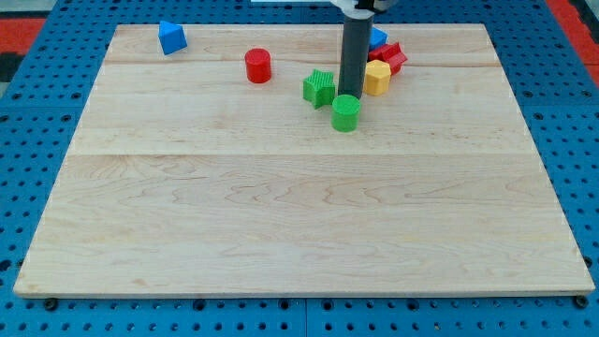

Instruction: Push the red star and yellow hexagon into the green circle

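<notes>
— Where is my tip [349, 95]?

— At the lower end of the straight dark rod, just behind the green circular block [345, 112], seemingly touching it. It is a bare rod: nothing to spread or pinch, and it holds nothing.

— And the task's blocks?

— The yellow hexagonal block [377, 78] sits just right of the rod; the red star-shaped block [390, 57] lies behind it, touching it.

— Count the rest.

— One green star-shaped block [319, 88] left of the rod, one red cylinder [257, 65], one blue block [172, 37] at the top left of the pale wooden board [281, 215], another blue block [377, 38] mostly hidden behind the rod. No writing is legible.
</notes>
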{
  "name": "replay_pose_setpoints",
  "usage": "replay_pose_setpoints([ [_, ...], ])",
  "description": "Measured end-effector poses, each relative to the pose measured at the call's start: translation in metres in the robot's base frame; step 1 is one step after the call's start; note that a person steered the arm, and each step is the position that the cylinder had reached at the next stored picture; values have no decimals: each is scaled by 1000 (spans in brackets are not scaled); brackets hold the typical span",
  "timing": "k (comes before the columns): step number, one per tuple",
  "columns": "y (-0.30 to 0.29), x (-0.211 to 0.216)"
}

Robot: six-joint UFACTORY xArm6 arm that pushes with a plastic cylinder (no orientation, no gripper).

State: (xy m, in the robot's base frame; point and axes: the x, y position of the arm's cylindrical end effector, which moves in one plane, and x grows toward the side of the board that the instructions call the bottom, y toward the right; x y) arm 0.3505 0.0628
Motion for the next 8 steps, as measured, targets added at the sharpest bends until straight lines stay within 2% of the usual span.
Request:
replay_pose_setpoints([
  [1,5,13],
  [2,34,10],
  [3,88,10],
  [4,126,-16],
  [6,98,-113],
  [8,17,-159],
])
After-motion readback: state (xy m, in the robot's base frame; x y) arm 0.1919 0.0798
